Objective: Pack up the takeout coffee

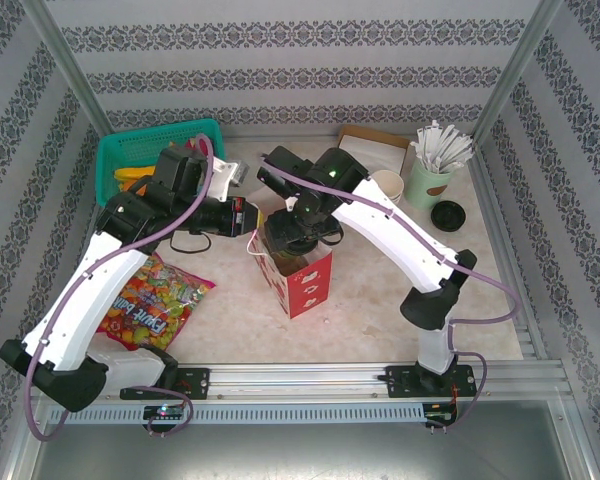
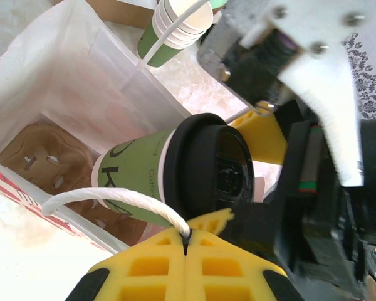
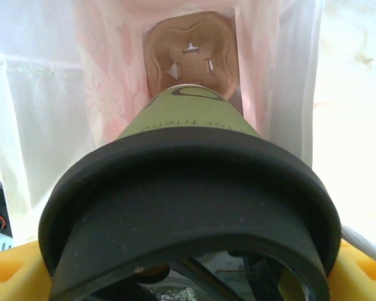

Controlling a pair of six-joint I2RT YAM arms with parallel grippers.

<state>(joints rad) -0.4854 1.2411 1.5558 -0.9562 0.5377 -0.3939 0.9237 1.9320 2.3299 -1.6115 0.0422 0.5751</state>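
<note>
Right end effector (image 1: 298,228) clamped on takeout coffee (image 3: 188,119) at bag (image 1: 305,285) mouth; left end effector (image 2: 185,251) pinched on its handle (image 2: 113,200). If you release high, the cup may tip.

Bright, even overhead light; soft shadows on the table (image 1: 380,310). In the 2 wrist views the paper bag (image 3: 37,125) is washed-out (almost white), the close lid (image 3: 188,188) blurred.

Yellow fingers (image 3: 6,276) hold the lidded takeout coffee (image 3: 188,119) over the white bag's (image 3: 50,125) brown tray (image 3: 188,44).
</note>
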